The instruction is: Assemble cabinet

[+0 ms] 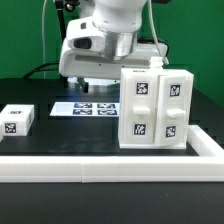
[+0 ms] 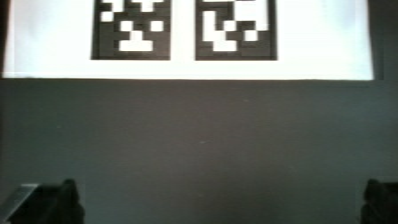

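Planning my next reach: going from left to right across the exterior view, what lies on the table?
small loose white panel → marker board → cabinet body

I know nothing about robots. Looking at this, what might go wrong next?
1. The open, empty hand hangs over bare table beside the marker board, near the glossy white plastic box-shaped cabinet body. A careless sideways swing might knock that body.
2. The small white tagged panel lies apart at the exterior view's left. If it is as glossy as the body, it may skid or slip when gripped.
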Robot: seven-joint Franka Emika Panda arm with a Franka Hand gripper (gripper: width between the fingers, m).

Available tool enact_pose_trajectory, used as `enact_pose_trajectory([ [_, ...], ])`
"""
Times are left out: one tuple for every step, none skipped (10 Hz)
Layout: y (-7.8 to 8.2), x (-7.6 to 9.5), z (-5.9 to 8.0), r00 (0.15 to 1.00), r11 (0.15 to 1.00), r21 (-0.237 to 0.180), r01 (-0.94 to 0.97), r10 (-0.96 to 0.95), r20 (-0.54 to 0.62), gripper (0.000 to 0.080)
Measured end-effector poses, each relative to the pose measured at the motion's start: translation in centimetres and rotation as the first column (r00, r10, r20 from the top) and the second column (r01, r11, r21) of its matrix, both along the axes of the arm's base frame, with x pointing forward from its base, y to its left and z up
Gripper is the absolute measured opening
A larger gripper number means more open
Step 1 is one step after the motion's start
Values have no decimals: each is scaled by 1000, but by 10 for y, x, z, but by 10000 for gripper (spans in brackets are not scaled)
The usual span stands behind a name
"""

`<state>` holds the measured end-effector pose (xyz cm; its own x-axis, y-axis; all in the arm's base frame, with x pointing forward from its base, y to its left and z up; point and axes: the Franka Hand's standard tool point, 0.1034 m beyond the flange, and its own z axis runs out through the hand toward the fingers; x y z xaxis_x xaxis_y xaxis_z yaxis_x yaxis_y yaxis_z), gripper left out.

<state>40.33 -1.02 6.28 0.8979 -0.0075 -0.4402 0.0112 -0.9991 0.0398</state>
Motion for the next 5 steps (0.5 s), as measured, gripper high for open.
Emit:
enact_pose_trajectory([
  [-10,4,-1,999,999,16,-28,28,27,797],
  [-25,8,-5,996,999,22,-48,46,77,797],
  [-39,6,-9,993,998,28,-62,58,101,797],
  [-57,4,-10,992,997,34,-70,66,107,797],
  [-69,4,-10,992,997,32,-67,63,111,797],
])
